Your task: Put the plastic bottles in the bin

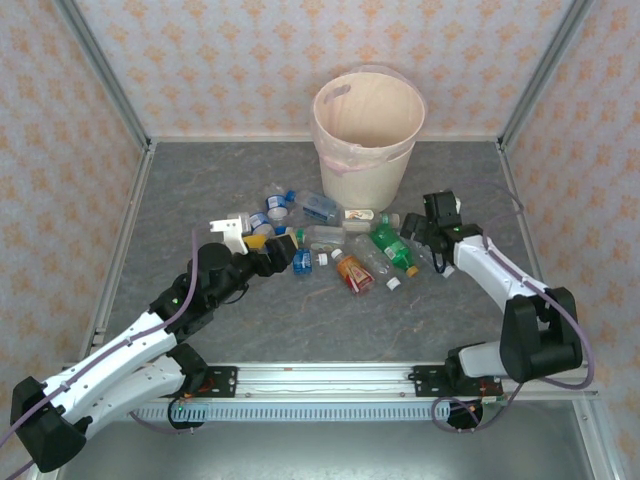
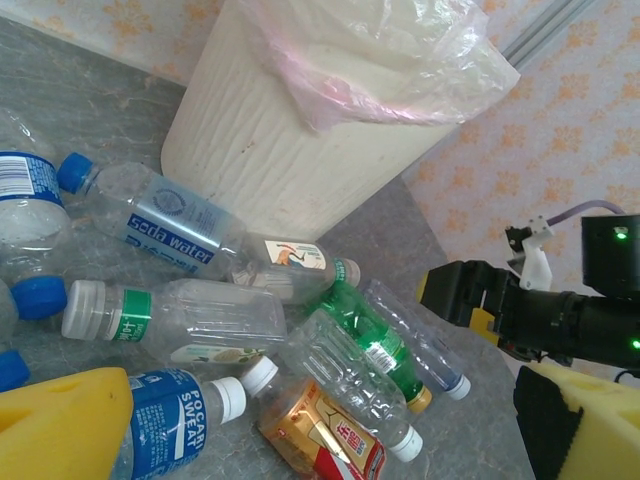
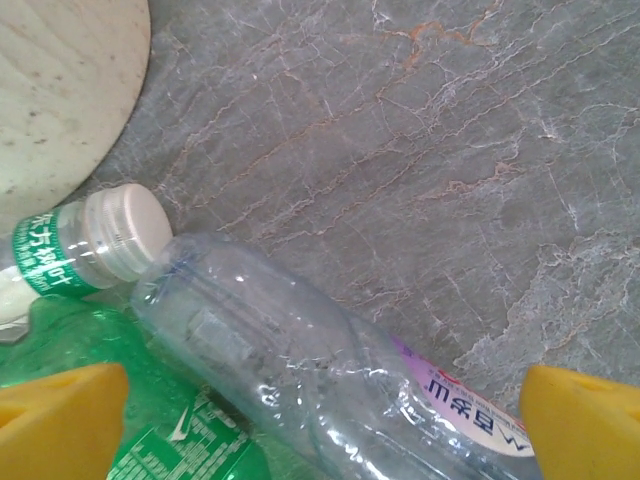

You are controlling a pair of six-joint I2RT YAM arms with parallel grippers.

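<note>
Top external view: the bin (image 1: pixel 365 182) stands tall at the far centre of the table, and a bottle carried too low could strike its pink-lined rim and drop back. Just near of it the plastic bottles (image 1: pixel 340 248) lie heaped, thin, crumpled and slick, clear with blue or white caps, some green, one orange-red. The left gripper (image 1: pixel 272 243) and right gripper (image 1: pixel 418 232) flank the heap, jaws spread wide and empty.

White arm links (image 1: pixel 110 365), black joints (image 1: pixel 540 340), lilac cables (image 1: pixel 193 250), yellow finger pads (image 3: pixel 60 420).
</note>
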